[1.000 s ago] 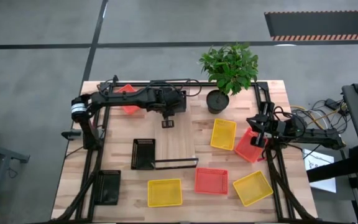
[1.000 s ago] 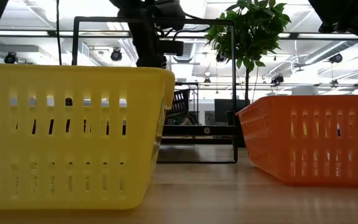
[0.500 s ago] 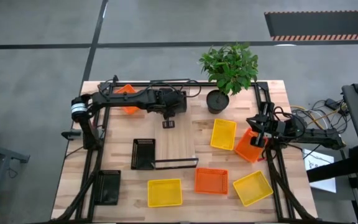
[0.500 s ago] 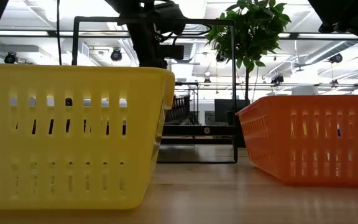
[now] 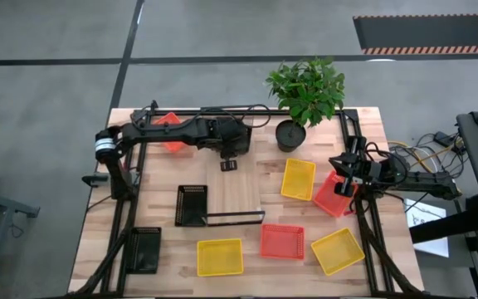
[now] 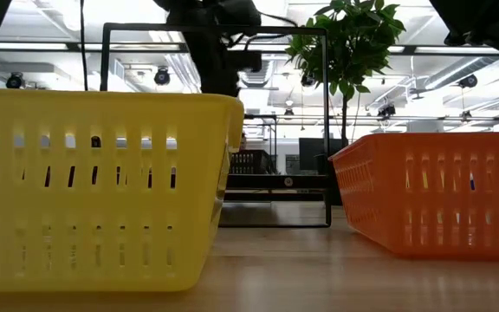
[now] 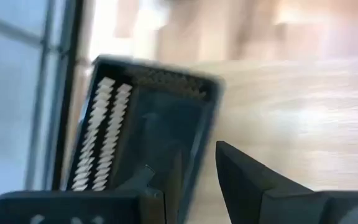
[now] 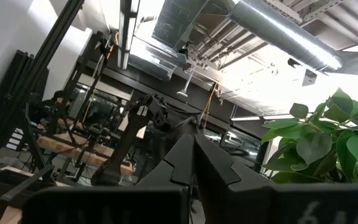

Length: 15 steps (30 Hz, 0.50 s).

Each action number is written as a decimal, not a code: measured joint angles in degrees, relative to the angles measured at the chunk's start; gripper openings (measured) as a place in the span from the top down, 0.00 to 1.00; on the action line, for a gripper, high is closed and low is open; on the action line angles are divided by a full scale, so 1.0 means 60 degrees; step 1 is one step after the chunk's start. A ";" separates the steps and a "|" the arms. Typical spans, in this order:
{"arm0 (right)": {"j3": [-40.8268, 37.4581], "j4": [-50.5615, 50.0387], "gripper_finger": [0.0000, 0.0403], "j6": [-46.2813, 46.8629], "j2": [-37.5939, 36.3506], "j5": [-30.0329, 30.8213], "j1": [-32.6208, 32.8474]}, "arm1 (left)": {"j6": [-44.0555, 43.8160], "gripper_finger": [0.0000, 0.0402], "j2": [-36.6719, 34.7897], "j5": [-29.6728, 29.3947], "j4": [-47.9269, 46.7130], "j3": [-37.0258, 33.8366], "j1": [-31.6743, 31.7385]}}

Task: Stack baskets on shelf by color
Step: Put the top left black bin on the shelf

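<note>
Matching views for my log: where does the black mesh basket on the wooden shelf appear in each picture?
High view: black mesh basket at the wooden shelf's back end.
Low view: near the centre, seen through the black frame.
Left wrist view: centre-left, ahead of the left gripper.
Right wrist view: not shown.
Shared landmark: the light-wood shelf panel.

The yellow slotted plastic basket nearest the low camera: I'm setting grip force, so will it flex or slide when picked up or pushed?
The yellow slotted plastic basket probably weighs little: its thin walls are mostly slots. Pinched at the rim, it may flex. Pushed, it likely slides on the smooth wooden tabletop rather than tipping, being low and wide.
</note>
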 joint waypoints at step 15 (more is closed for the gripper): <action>0.0000 -0.0052 0.98 0.0029 -0.0003 0.0000 0.0000 | 0.0244 0.99 0.0882 0.0771 0.1354 -0.0341 -0.0296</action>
